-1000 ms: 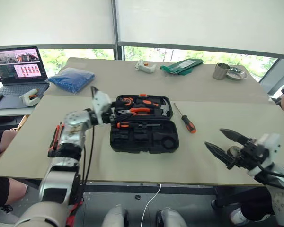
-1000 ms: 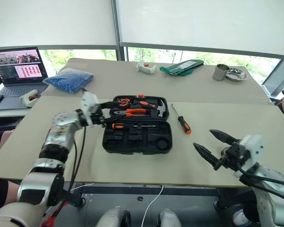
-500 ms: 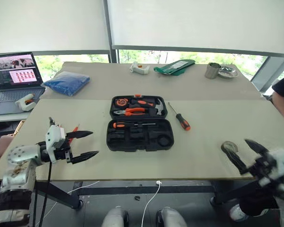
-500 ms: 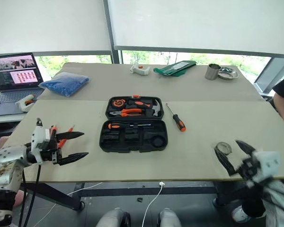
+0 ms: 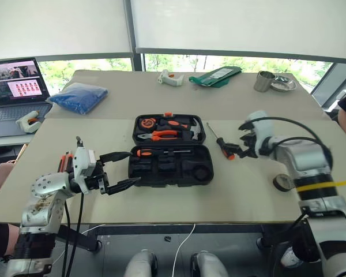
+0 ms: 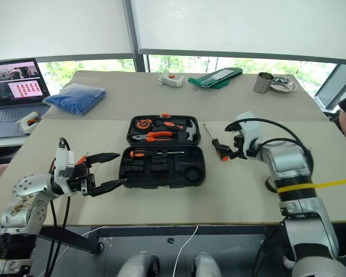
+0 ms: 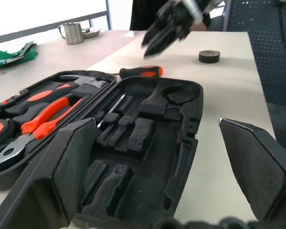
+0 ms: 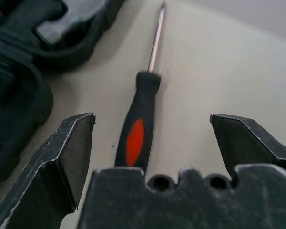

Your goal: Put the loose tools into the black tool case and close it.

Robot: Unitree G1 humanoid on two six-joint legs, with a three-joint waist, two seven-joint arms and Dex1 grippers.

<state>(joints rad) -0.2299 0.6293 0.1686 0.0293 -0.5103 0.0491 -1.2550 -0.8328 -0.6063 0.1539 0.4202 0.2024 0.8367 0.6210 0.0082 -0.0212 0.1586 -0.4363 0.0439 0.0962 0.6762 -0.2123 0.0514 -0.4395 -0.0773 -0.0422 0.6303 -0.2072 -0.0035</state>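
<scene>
Pick step: right gripper [image 8: 151,143] wide open, empty, straddling the screwdriver [image 5: 225,148] handle beside the open tool case [image 5: 172,165]. Next: lower and close on the handle. Left gripper [image 5: 120,170] open, empty, idle.

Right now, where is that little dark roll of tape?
The dark tape roll lies flat on the table near its front edge on the robot's right, beside the right arm and well clear of the open tool case.
</scene>
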